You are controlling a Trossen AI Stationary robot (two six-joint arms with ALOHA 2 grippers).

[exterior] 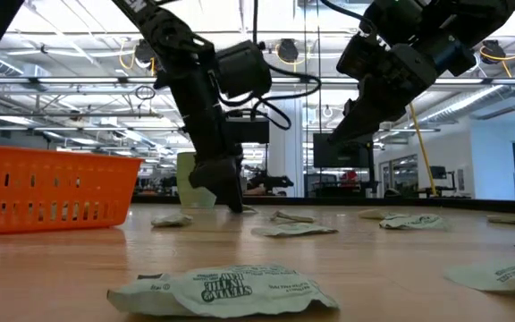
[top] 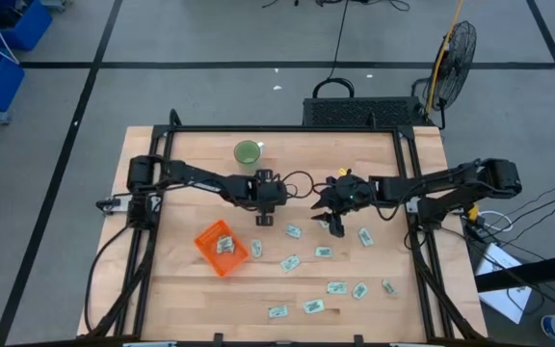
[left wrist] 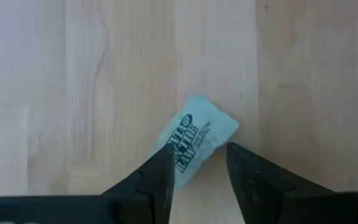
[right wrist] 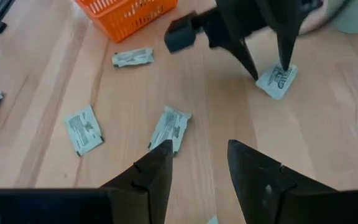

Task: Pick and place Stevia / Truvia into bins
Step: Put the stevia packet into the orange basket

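Several pale green and white Stevia sachets (top: 323, 253) lie flat on the wooden table, and some lie in the orange bin (top: 205, 241). My left gripper (left wrist: 199, 162) is open and points steeply down at one sachet (left wrist: 196, 134) near the table's middle. Its tips are at table height, one over the sachet's near corner, the other beside it. My right gripper (right wrist: 197, 162) hangs open above the table, right of the left one, with a sachet (right wrist: 171, 127) lying ahead of it and nothing between its fingers. My left gripper comes at the sachet from above, slanting down. One fingertip (right wrist: 286, 65) stands over the sachet's edge (right wrist: 277, 81) and the other stands on the bare wood beside it. I cannot tell whether either finger touches the sachet, which lies flat on the table.
A round light-green cup (top: 248, 152) stands at the far middle of the table. The bin (exterior: 52, 192) sits left of the left gripper (exterior: 231, 192). More sachets (top: 336, 287) are scattered toward the near right, and one (exterior: 226, 291) lies close to the low camera.
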